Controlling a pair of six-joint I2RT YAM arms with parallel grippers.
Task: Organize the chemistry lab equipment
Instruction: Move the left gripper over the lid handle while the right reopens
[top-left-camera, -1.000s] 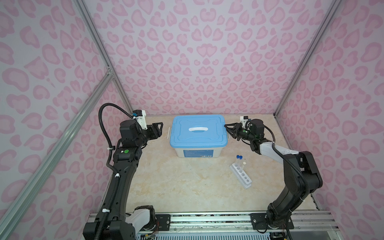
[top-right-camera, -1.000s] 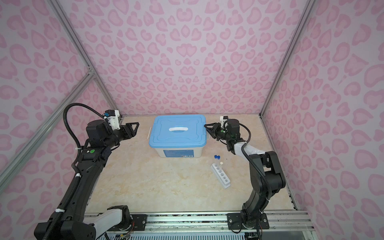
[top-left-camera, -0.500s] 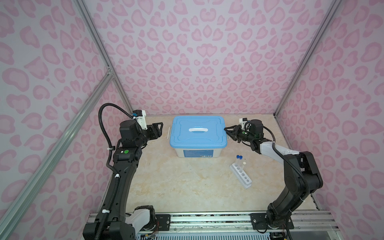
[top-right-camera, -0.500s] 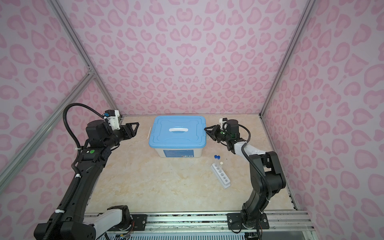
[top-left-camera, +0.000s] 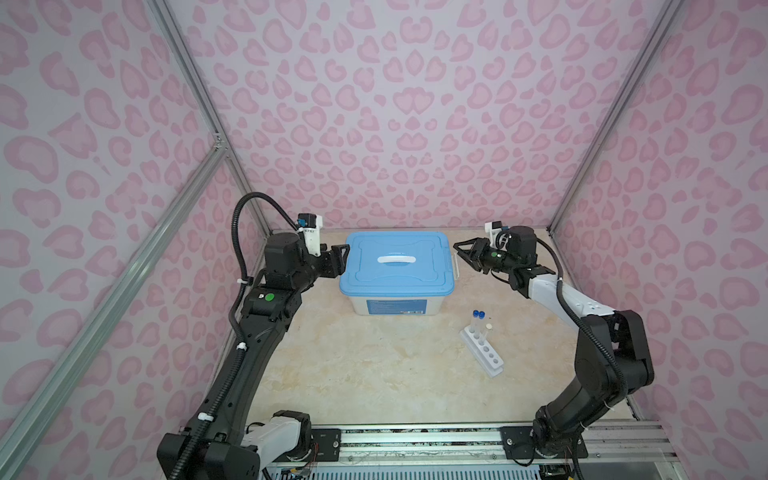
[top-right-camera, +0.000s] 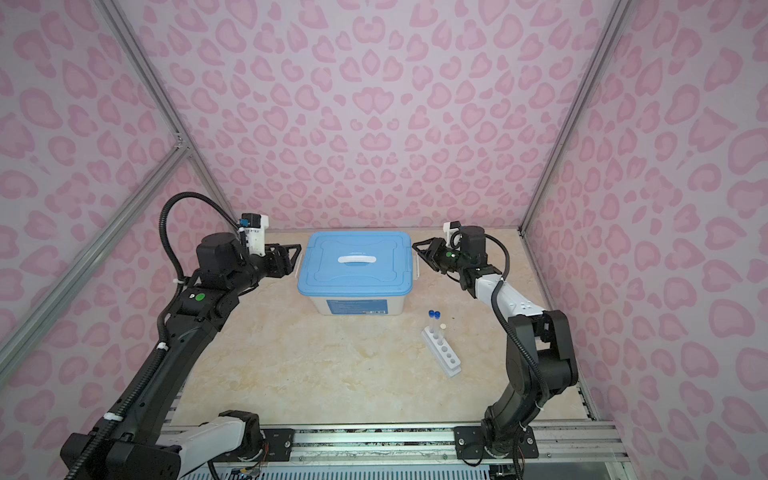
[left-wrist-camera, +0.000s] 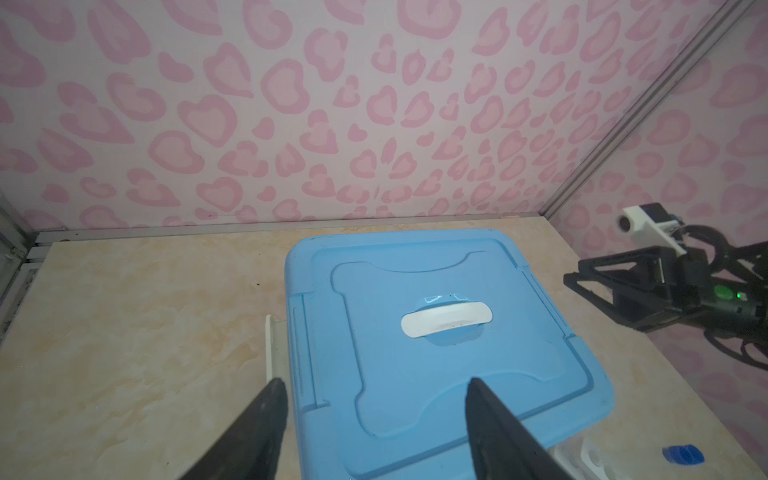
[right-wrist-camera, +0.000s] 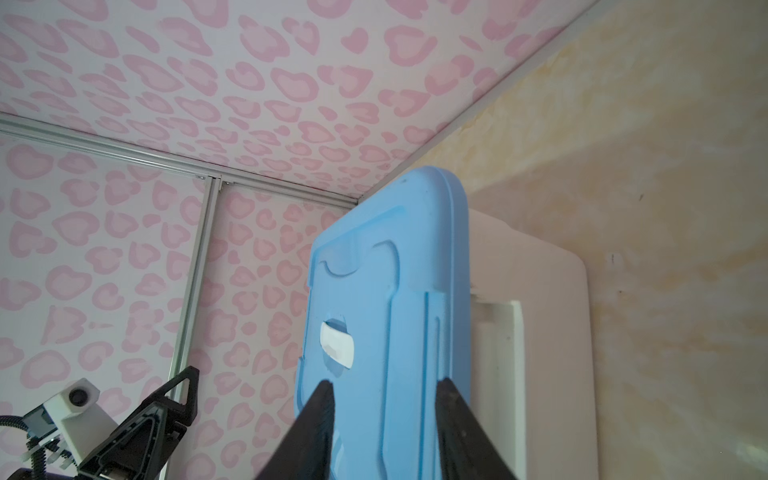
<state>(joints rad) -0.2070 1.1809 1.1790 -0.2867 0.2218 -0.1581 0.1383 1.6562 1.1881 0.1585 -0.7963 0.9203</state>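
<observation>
At the left of both top views you see the left hand (top-left-camera: 341, 258) (top-right-camera: 290, 258) held level above the counter (top-left-camera: 374, 374), just beside the left end of the large white bin (top-left-camera: 358, 306); its jaws stand wide apart and carry nothing, and in the left wrist view the left hand (left-wrist-camera: 374, 380) frames one corner of the blue lid (left-wrist-camera: 415, 374), next to a white side latch (left-wrist-camera: 274, 345) that hangs out from the bin. At centre, towards the back of the counter, the bin stands with the blue lid (top-left-camera: 374, 280) seated on it and a white handle (top-left-camera: 396, 259) lying flat in the lid's middle. To its right you find the right hand (top-left-camera: 467, 254) (top-right-camera: 420, 253) pointing at the bin's right end, just beside the latch there; whether it touches cannot be told. Its jaws are parted, narrower than the left pair, and empty; in the right wrist view the right hand (right-wrist-camera: 385, 381) brackets the lid's edge. Nearer the front, right of centre and well apart from both hands, the white six-hole rack (top-left-camera: 486, 356) (top-right-camera: 444, 355) sits askew on the counter, with three upright test tubes (top-left-camera: 478, 323) at its far end, two blue-capped and one pale-capped
</observation>
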